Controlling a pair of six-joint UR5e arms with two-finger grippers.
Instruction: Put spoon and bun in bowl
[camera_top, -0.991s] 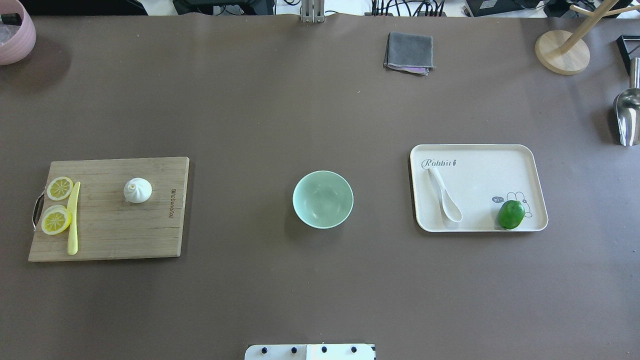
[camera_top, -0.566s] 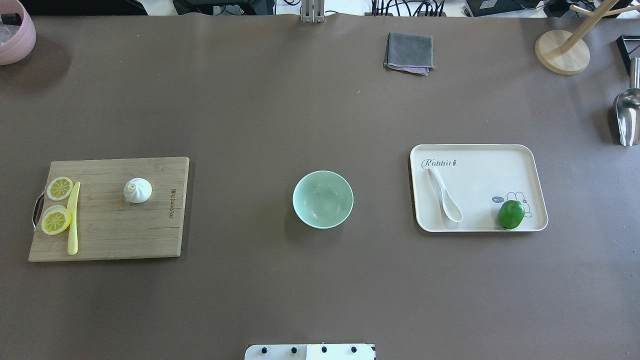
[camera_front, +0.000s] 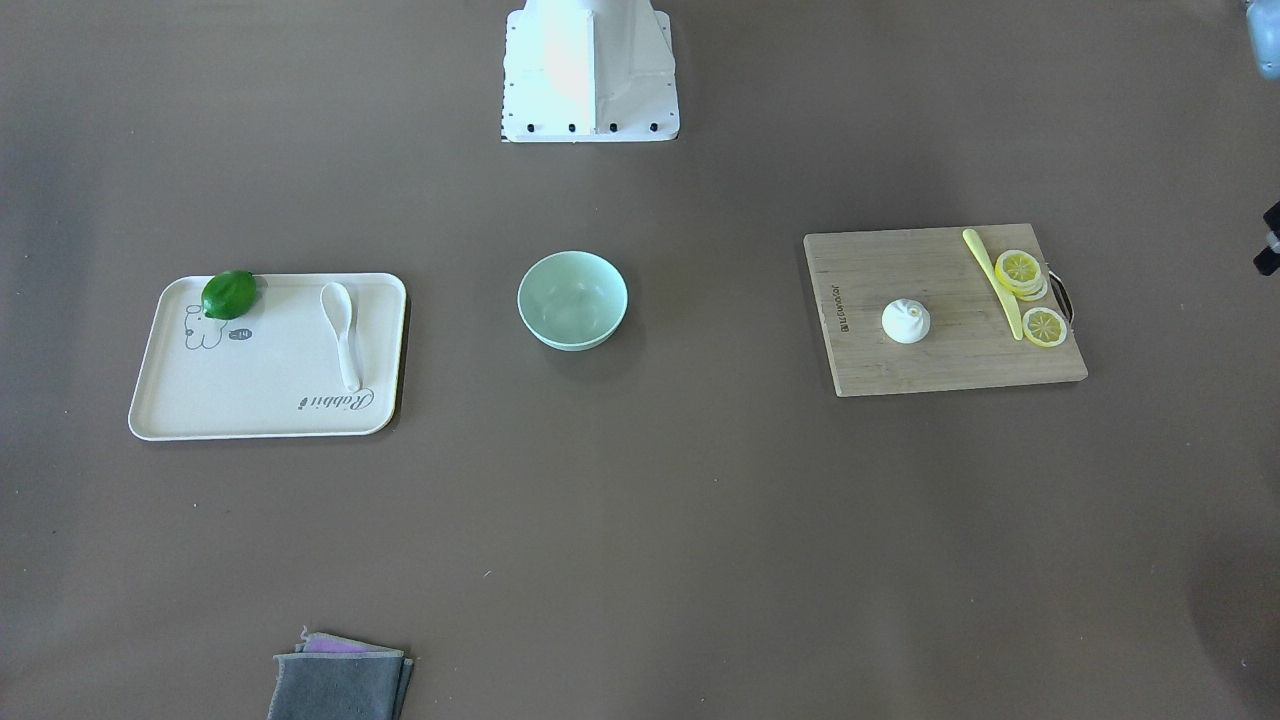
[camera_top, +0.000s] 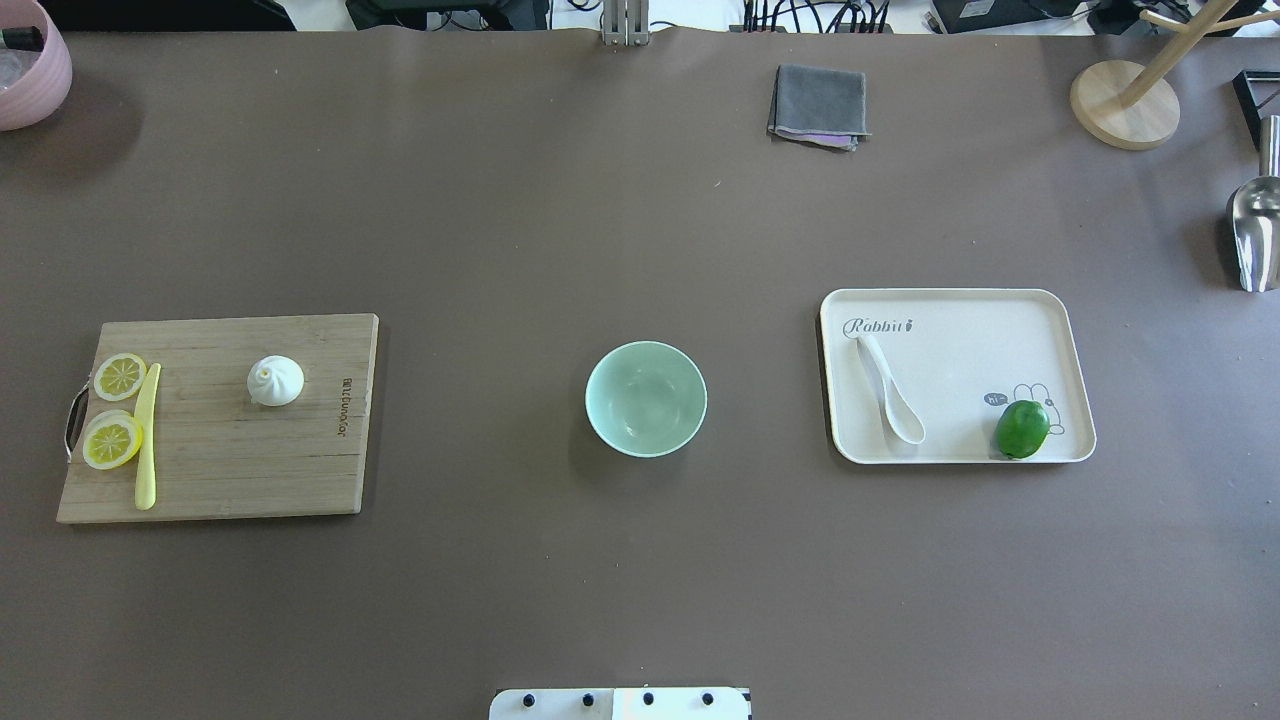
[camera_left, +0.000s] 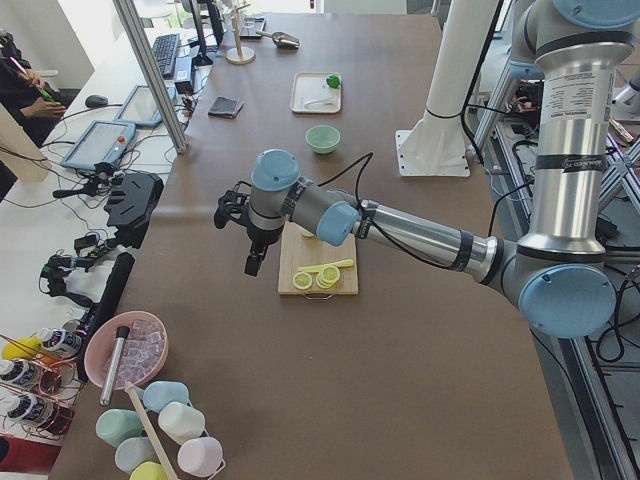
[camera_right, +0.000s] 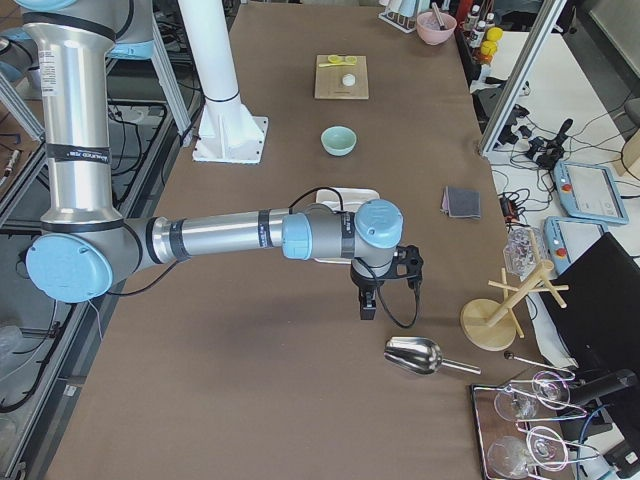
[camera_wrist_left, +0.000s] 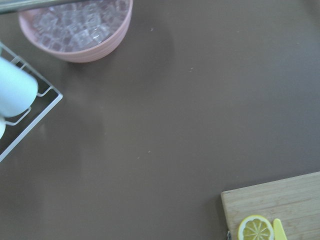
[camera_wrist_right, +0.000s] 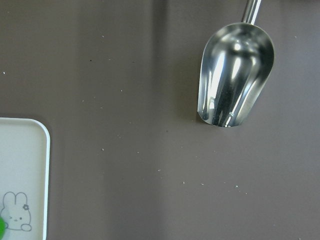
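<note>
The bowl (camera_top: 645, 400), round, smooth and pale mint-green, stands empty at the middle of the wide brown table (camera_top: 640, 230); clock directions below are read from it in the overhead view.

The left arm (camera_left: 400, 230), grey metal with pale blue joints, reaches out past 9 o'clock. The left gripper (camera_left: 254, 262) hangs in the air over bare table beyond the handle end of the board. Its jaws are apart. The right arm (camera_right: 220, 235), built the same, stretches past 3 o'clock. The right gripper (camera_right: 367, 303) hangs between the tray and a shiny steel scoop (camera_top: 1253, 235); its jaws are apart too.

A rectangular bamboo cutting board (camera_top: 220, 470) lies at 9 o'clock, well apart from the bowl. A cream rectangular tray (camera_top: 960, 360) printed with a rabbit lies at 3 o'clock. A folded grey cloth (camera_top: 818, 103) sits at 1 o'clock near the far edge.

The white ceramic-style soup spoon (camera_top: 903, 424) lies on the tray near its 9 o'clock side, handle toward 11 o'clock, scoop toward 5. A thin yellow-green knife (camera_top: 147, 440) lies along the board's 9 o'clock end. The small white bun (camera_top: 275, 381) with a pleated top sits on the board, toward 2 o'clock from the board's middle. A green lime (camera_top: 1021, 429) rests at the tray's 4 o'clock corner. Yellow lemon slices (camera_top: 112, 440) lie touching the knife.
</note>
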